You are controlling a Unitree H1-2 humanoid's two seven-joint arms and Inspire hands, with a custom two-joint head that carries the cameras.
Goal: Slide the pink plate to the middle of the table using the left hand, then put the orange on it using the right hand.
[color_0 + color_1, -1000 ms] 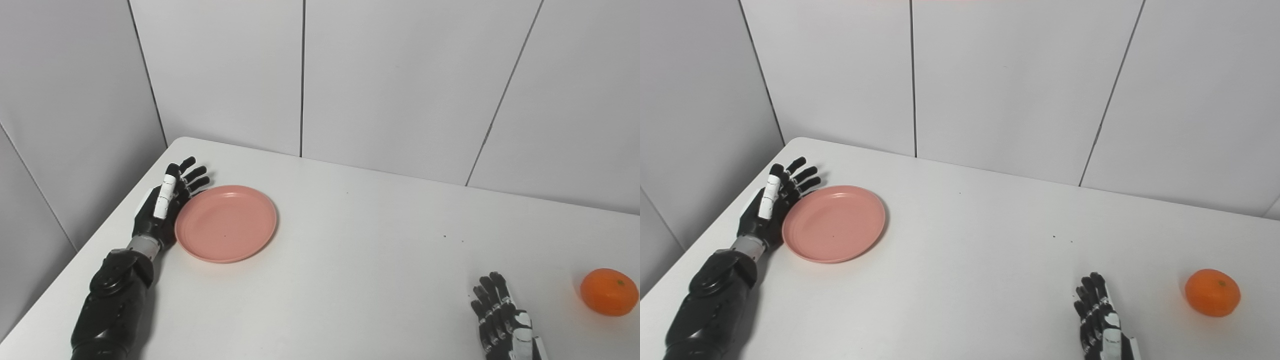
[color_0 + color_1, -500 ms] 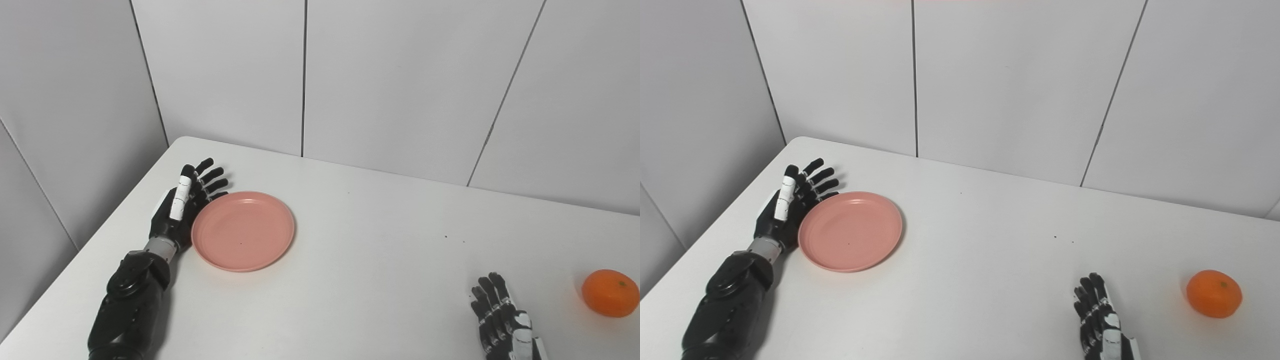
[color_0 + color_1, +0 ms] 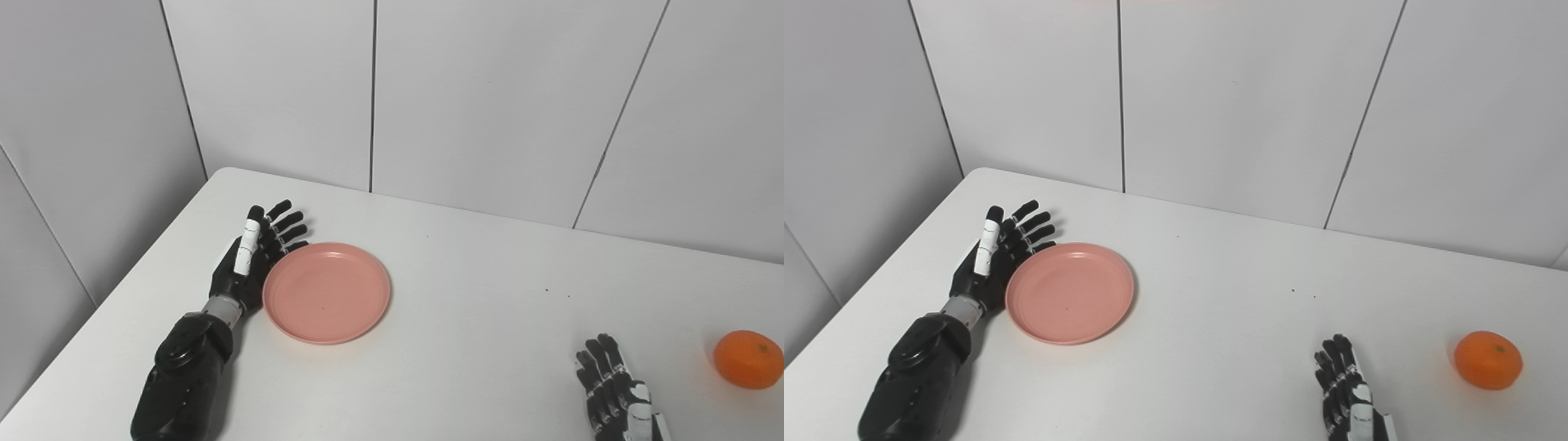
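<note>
Since a second ago we have pushed the plate (image 3: 326,292) rightward along the counter (image 3: 478,343), and our left robot hand (image 3: 251,266) has travelled with it; the orange (image 3: 748,359) and our right robot hand (image 3: 615,392) sit where they were.

Our left robot hand stands on edge with its fingers spread and straight, holding nothing, its palm side against the plate's left rim. The plate lies flat and bare, left of the counter's middle. Our right robot hand rests low at the near edge, fingers extended and apart, holding nothing, partly cut off by the frame. The orange sits at the far right, well apart from the plate and a little to the right of that hand.

We judge that we are midway through the first step: the slide is under way but the plate looks short of centre. The next move calls for more of the same sideways push to the right, with the palm kept low against the rim so the plate glides rather than tips or spins off the fingers. Once it is centred, we should draw the left robot hand clear. Then the right robot hand must reach right to the orange, close round it, lift, and carry it left to the plate.
</note>
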